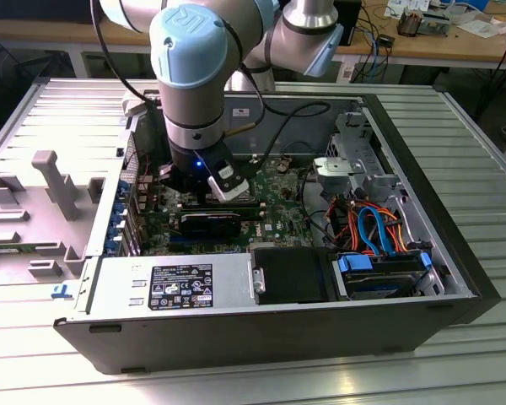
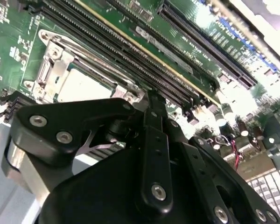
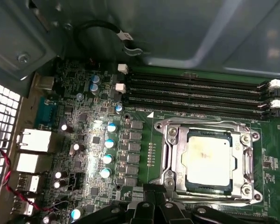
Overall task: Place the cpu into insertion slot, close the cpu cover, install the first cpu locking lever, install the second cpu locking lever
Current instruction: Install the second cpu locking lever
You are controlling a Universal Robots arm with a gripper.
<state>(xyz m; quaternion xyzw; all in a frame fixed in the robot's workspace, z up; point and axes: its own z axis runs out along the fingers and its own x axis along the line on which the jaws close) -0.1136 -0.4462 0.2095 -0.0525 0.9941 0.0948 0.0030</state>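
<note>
The cpu (image 3: 209, 158) lies in the insertion slot (image 3: 173, 179) on the green motherboard, its dull silver top facing up. The cpu cover (image 3: 245, 161) lies flat around it as a silver frame. Thin lever rods run along the frame's edges; I cannot tell if they are hooked. The socket's silver rim (image 2: 49, 70) and the chip (image 2: 84, 86) show past the black linkages in the second wrist view. My gripper (image 3: 156, 192) hangs low at the socket's edge, fingers together and holding nothing. In the exterior view my gripper (image 1: 204, 196) is inside the open computer case over the board.
Long black memory slots (image 3: 196, 93) run beside the socket. Capacitors (image 3: 109, 140) and rear ports (image 3: 32, 140) stand on its other side. The power supply (image 1: 177, 287), a drive cage with blue and orange cables (image 1: 371, 228) and the case walls crowd the board. A grey tray (image 1: 34, 202) sits at the exterior view's left.
</note>
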